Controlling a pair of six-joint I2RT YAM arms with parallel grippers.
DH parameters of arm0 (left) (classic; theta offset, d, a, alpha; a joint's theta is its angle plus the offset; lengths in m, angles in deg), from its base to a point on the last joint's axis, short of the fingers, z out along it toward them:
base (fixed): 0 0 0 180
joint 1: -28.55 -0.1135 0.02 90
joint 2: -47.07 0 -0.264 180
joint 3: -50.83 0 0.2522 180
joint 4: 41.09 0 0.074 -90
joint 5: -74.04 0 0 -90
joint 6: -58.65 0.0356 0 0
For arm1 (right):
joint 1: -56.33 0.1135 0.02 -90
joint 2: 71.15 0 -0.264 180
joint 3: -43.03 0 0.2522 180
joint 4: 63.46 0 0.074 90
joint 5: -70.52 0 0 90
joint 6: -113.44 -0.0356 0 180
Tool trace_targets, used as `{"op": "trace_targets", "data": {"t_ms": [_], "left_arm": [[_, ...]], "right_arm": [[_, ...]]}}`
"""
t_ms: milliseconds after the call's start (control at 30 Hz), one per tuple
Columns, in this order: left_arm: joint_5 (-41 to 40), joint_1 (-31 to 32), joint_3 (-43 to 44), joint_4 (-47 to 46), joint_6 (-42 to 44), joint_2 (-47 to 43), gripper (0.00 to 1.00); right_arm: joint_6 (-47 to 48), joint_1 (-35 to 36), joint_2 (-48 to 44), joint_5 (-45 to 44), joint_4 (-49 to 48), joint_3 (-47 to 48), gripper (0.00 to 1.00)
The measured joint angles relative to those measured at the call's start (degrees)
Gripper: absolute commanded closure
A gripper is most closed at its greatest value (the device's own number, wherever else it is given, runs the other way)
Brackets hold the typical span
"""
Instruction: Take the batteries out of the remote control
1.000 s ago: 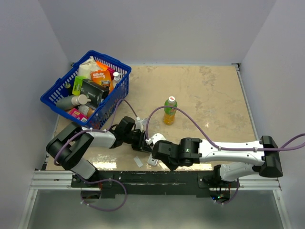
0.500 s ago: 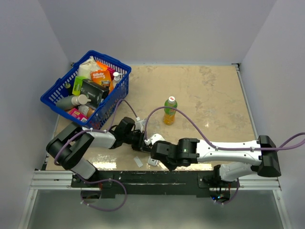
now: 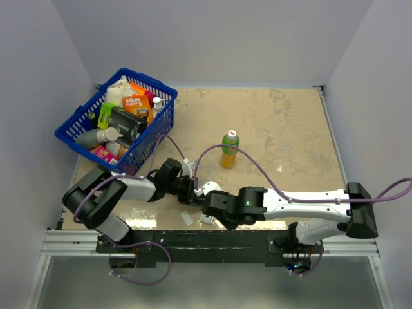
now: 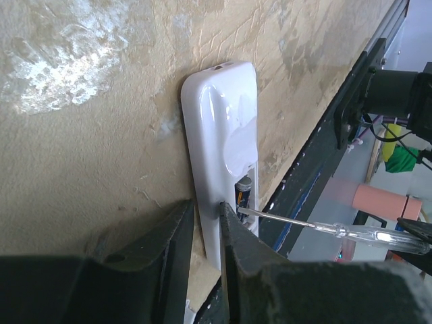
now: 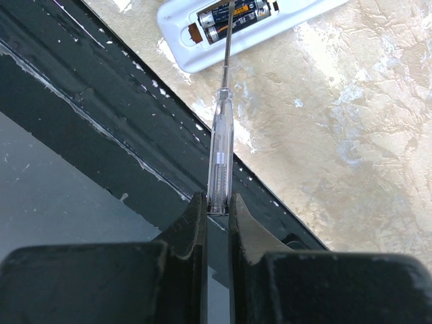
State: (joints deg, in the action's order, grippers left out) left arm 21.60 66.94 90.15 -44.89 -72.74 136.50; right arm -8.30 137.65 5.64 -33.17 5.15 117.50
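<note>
The white remote control (image 4: 219, 128) lies on the table near its front edge, its dark recess open. My left gripper (image 4: 206, 209) is shut on its long edge. Two dark batteries (image 5: 236, 15) sit side by side in the recess; one end shows in the left wrist view (image 4: 243, 192). My right gripper (image 5: 216, 202) is shut on a clear-handled screwdriver (image 5: 219, 162), whose thin tip reaches into the recess against the batteries. In the top view the remote's end (image 3: 206, 219) shows under the right gripper (image 3: 215, 207), with the left gripper (image 3: 192, 190) beside it.
A small flat white piece (image 3: 186, 218) lies near the front edge, left of the remote. A green bottle (image 3: 229, 149) stands mid-table. A blue basket (image 3: 71, 129) full of packages sits at the back left. The black front rail (image 5: 101, 101) runs just beyond the remote.
My right arm has edged slightly to the left with the screwdriver. The left arm and the remote have not moved.
</note>
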Motion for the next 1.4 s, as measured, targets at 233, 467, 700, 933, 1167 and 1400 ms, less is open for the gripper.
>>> {"op": "trace_targets", "data": {"t_ms": [233,467,700,933,1167,1400], "left_arm": [[0.0,0.1,-0.1,-0.3,0.0,0.0,0.73],[0.1,0.3,-0.8,-2.1,-0.9,0.2,0.73],[0.2,0.4,-0.9,-2.4,-1.1,0.3,0.73],[0.3,0.4,-1.0,-2.8,-1.1,0.5,0.73],[0.5,0.4,-1.0,-3.0,-1.1,0.6,0.73],[0.5,0.4,-1.0,-3.1,-1.1,0.6,0.73]], "right_arm": [[0.3,0.0,0.0,-0.1,0.3,0.0,1.00],[0.8,0.0,0.0,-0.3,1.6,0.8,1.00],[1.0,0.0,-0.1,-0.3,3.2,1.7,1.00],[1.0,0.0,-0.1,-0.2,3.8,1.7,1.00],[1.0,0.0,0.0,-0.2,3.0,1.7,1.00],[1.4,0.0,0.9,-0.1,2.3,1.6,1.00]]}}
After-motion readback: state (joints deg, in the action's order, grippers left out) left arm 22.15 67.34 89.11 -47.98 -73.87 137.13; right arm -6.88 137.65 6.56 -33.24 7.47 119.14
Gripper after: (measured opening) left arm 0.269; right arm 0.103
